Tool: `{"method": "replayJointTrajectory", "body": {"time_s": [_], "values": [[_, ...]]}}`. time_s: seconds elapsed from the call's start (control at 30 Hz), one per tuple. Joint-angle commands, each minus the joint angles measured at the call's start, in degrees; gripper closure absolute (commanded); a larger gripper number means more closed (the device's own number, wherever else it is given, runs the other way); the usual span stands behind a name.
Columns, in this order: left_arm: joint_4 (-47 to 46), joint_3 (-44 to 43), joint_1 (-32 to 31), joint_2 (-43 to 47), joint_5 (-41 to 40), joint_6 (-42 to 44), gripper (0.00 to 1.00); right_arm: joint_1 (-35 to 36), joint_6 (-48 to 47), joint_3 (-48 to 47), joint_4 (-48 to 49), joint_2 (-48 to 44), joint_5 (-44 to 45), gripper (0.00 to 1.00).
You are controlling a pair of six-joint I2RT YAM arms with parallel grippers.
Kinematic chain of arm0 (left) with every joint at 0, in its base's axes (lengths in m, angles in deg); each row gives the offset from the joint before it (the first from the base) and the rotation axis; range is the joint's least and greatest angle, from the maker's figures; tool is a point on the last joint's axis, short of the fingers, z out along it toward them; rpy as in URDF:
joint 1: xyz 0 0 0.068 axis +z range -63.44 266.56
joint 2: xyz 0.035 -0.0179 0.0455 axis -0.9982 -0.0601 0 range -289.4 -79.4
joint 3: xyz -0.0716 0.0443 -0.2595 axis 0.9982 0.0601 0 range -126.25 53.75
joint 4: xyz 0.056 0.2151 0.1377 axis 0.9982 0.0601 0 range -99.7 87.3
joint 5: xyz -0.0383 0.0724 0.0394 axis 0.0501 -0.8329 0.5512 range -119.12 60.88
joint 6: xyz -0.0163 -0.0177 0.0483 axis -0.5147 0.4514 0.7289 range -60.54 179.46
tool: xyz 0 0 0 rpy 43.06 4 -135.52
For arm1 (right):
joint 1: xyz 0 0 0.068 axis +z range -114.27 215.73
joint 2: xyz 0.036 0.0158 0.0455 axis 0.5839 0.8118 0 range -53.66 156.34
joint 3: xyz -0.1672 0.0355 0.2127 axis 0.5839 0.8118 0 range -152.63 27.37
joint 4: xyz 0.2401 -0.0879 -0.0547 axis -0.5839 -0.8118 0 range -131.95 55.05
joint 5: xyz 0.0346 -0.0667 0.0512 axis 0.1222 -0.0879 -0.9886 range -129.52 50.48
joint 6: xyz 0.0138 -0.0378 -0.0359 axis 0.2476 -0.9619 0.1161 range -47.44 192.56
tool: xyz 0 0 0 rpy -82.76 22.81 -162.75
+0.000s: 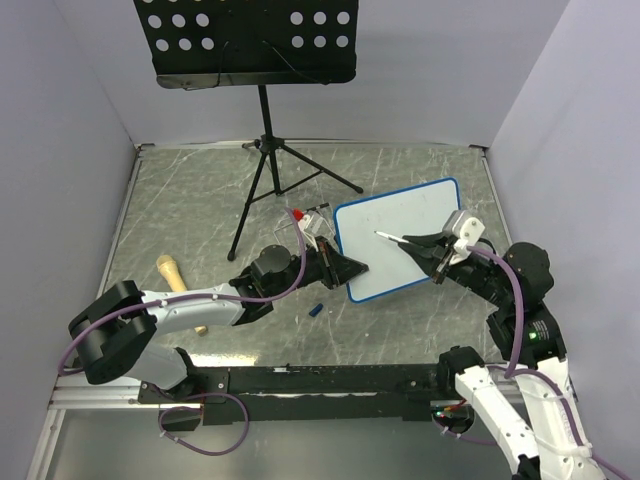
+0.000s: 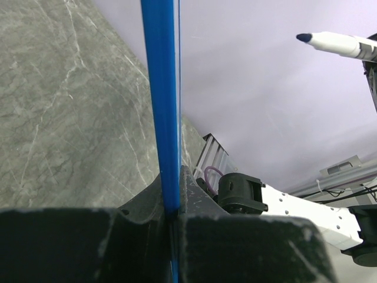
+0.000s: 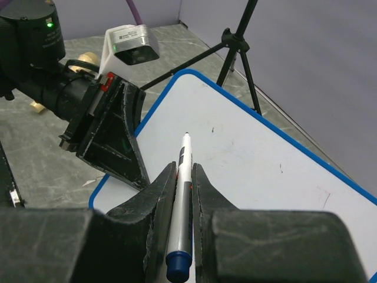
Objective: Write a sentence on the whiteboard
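Note:
The whiteboard, white with a blue rounded frame, is tilted up off the table right of centre. My left gripper is shut on its left edge; the left wrist view shows the blue frame pinched between the jaws of that gripper. My right gripper is shut on a white marker with a blue end. Its tip points at the board's face but is still well away from it. The same marker shows beside the board edge. No sentence shows; the face carries only a few tiny specks.
A black perforated music-stand tray on a tripod stands at the back. A wooden handle lies at the left, a small blue cap below the board, and a clear red-tipped item beside its left edge.

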Motion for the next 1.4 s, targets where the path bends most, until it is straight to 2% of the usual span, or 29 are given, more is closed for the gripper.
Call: {"method": "replayJointTrajectory", "body": {"time_s": [0.0,0.67,1.37], "values": [[-8.3,-3.4,-0.1,1.3,-0.4,0.2,0.99,-0.3,0.7,-1.0,1.2,-1.4,-2.5,1.00],[-10.9,-3.2,-0.2,-0.1,-3.0,-2.4,0.99,-0.3,-0.9,-1.1,2.2,1.7,-5.4,1.00],[-16.0,-5.7,0.0,-3.3,0.6,-3.5,0.99,2.0,-1.8,2.5,9.4,5.8,2.6,1.00]]}}
